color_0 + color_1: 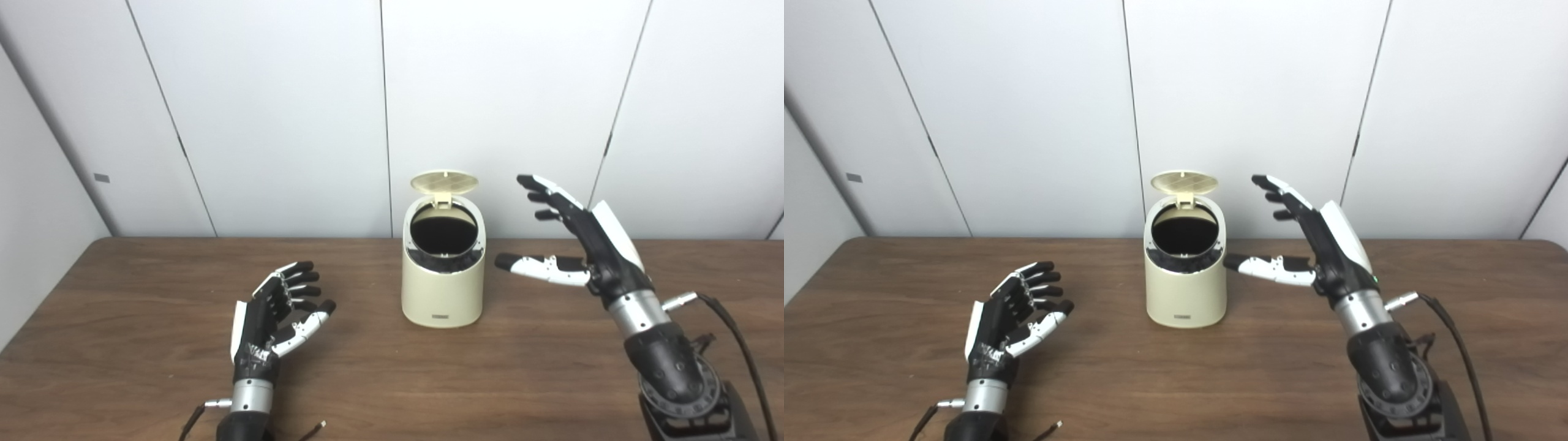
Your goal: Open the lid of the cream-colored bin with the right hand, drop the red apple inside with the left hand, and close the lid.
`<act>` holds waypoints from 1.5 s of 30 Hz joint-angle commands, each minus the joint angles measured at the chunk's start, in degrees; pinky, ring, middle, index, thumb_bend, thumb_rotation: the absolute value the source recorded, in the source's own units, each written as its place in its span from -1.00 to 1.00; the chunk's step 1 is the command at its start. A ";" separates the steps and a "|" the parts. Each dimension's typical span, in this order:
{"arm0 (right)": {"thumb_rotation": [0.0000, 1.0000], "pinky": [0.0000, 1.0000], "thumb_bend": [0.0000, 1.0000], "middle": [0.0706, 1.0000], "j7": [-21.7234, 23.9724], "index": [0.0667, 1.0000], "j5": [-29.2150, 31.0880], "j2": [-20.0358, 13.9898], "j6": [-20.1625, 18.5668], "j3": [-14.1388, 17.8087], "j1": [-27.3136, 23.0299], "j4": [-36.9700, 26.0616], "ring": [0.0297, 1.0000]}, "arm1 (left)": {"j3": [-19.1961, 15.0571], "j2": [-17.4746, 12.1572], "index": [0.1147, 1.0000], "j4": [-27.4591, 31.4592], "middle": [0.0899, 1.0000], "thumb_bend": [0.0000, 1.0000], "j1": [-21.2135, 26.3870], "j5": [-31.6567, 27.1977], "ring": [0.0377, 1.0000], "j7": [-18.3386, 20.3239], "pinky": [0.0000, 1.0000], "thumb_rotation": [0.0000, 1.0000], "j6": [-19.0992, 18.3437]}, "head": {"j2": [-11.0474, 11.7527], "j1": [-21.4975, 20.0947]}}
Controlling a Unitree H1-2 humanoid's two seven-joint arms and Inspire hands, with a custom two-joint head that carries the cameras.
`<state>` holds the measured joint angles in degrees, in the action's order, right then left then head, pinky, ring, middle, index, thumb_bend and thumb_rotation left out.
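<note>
The cream-colored bin [442,288] stands upright at the middle of the wooden table [392,361]. Its round lid [443,182] is flipped up at the back and the dark opening [443,234] shows. My right hand [576,242] is raised to the right of the bin, open, fingers spread, thumb pointing toward the bin without touching it. My left hand [278,312] is open and empty, low over the table to the left of the bin. No red apple is in view; the inside of the bin is too dark to see.
White wall panels [392,110] rise right behind the table's far edge. Cables [729,324] trail from the right wrist at the lower right.
</note>
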<state>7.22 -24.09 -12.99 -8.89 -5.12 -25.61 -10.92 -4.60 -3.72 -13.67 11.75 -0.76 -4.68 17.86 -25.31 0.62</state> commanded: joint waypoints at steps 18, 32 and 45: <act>0.19 0.73 0.57 0.91 11.46 0.89 -13.79 -5.09 -10.61 -10.98 -20.19 5.76 0.99 | 0.44 0.19 0.35 -4.66 0.29 0.26 -1.82 2.48 0.28 -0.60 0.23 -0.99 3.10 | 0.01 0.25; 0.28 0.99 0.70 0.78 14.01 0.75 -20.39 -9.72 0.12 -18.58 -23.10 8.46 1.00 | 0.68 0.60 0.34 -3.96 0.29 0.25 -2.08 3.03 0.27 -0.64 0.21 -1.00 1.85 | -0.58 0.76; 0.30 1.00 0.53 0.66 14.96 0.67 -25.01 -10.62 6.28 -18.06 -21.56 3.97 1.00 | 0.72 0.74 0.36 -3.67 0.29 0.25 -1.82 5.13 0.26 -1.78 0.19 -1.00 1.90 | -1.80 1.13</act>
<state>22.48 -48.65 -22.71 -3.78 -24.24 -45.03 -4.86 -4.17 -3.55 -14.47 12.37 3.85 -5.94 19.05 -27.07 1.67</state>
